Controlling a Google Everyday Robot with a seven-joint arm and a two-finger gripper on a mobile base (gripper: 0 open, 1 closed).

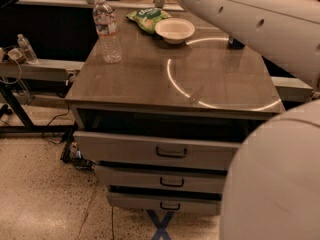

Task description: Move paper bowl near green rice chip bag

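**A:** What is biggest in view?

**B:** The robot's pale arm (260,19), crossing the upper right above the table (150,79) and reaching up to the top edge. The gripper is just inside that edge, above the far side, but I cannot tell whether it is clenched or released. Nothing hangs from the part of the arm that shows.

**A:** And on the table?

**B:** A water bottle (107,29) stands upright at the far left. The green rice chip bag (147,18) lies at the far edge, and the paper bowl (175,30) sits upright just to its right, rim beside the bag. Whether they touch, I cannot say. I'd judge the task about done.

**A:** What could still spoil it?

**B:** The arm passes low over that far corner. A careless sweep could clip the bowl, which looks light enough to skid away or tip. A nudge to the bag could send it off the far edge. The bottle is tall and would topple if brushed.
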